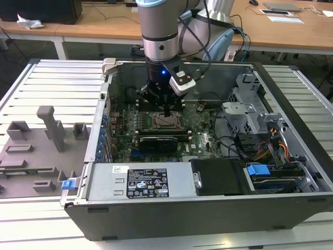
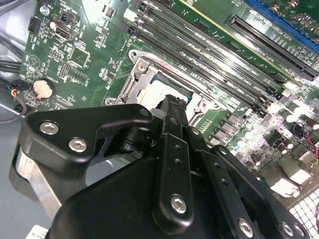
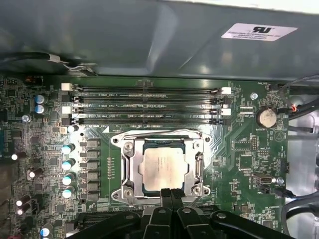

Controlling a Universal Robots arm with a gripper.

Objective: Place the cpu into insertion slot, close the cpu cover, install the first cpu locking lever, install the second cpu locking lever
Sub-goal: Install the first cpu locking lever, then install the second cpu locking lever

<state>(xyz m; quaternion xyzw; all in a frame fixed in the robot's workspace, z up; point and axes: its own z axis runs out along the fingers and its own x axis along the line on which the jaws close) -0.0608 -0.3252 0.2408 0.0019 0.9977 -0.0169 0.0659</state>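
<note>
Gripper hovering above the socket, chip already seated

The cpu (image 3: 164, 168) lies flat in the insertion slot (image 3: 130, 172) with the cpu cover (image 3: 198, 167) apparently shut over it; the gripper (image 3: 171, 193) has its fingers pressed together, holding nothing, tips in the air above the cover. Thin sheet metal, stiff but springy: best pushed at the rim, not the fragile chip

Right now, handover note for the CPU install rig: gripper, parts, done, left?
Gripper: fingers together, holding nothing, tips above the socket.
The pale silvery square cpu sits flat in the black square insertion slot on the green motherboard.
The thin silvery metal cpu cover lies closed, framing the chip.
Done: chip placed, cover down.
Locking levers: I cannot tell whether either is latched; check both before continuing.
</note>
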